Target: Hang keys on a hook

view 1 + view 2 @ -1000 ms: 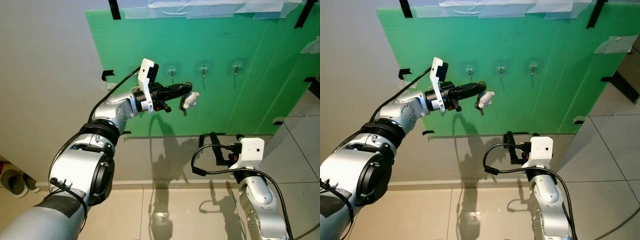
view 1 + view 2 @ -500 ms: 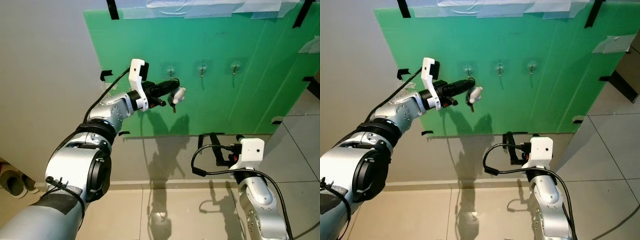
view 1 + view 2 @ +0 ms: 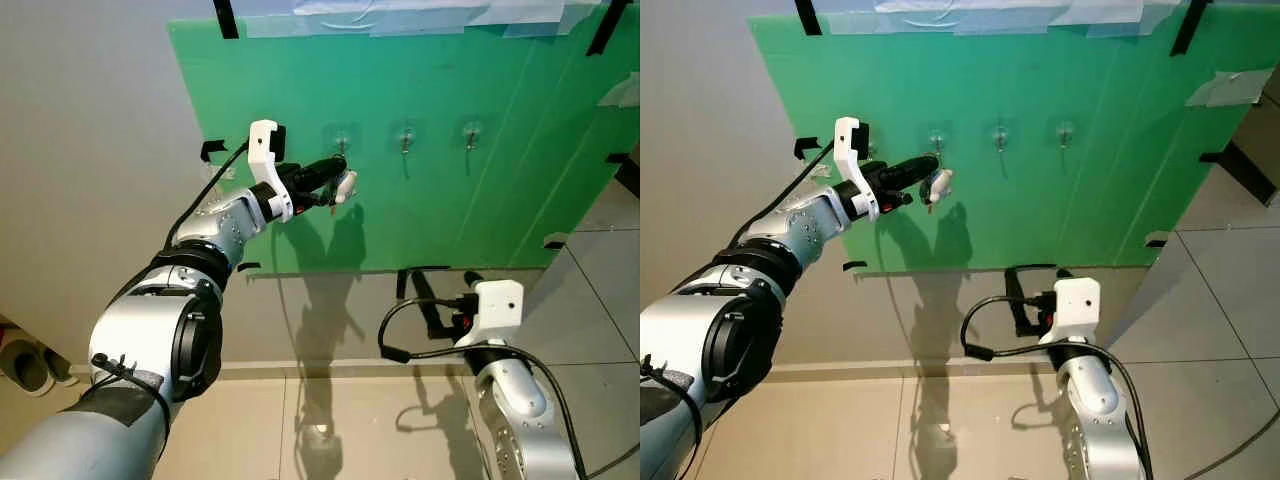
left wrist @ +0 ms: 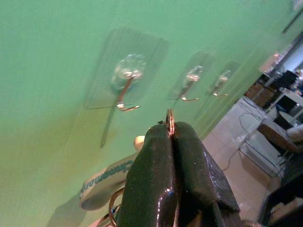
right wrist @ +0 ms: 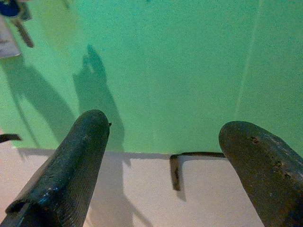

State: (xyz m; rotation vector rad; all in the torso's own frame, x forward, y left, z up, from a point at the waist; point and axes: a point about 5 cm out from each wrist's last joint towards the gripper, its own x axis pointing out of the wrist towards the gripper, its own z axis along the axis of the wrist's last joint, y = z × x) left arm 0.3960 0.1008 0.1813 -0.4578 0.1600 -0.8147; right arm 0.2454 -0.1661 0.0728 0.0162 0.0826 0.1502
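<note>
My left gripper [image 3: 338, 171] is raised against the green board [image 3: 520, 110] and is shut on the key ring [image 4: 170, 122]. A white tag [image 3: 346, 186] and the keys hang below its tips. The tips sit just under the second from left of four clear adhesive hooks [image 3: 343, 141]. In the left wrist view that hook [image 4: 126, 87] lies just beyond the ring, apart from it. Two other hooks [image 3: 405, 138] [image 3: 471, 132] are to the right. My right gripper [image 5: 165, 165] is low, near the board's bottom edge, open with nothing between its fingers.
The green board is taped to a grey wall [image 3: 90, 150] with black and clear tape. Tiled floor [image 3: 350, 420] lies below. Shoes [image 3: 28, 365] sit on the floor at the far left. Furniture [image 4: 279, 127] shows far off in the left wrist view.
My left gripper has moved left with the keys, from right of the second hook from the left to just beneath it. The right arm has shifted slightly.
</note>
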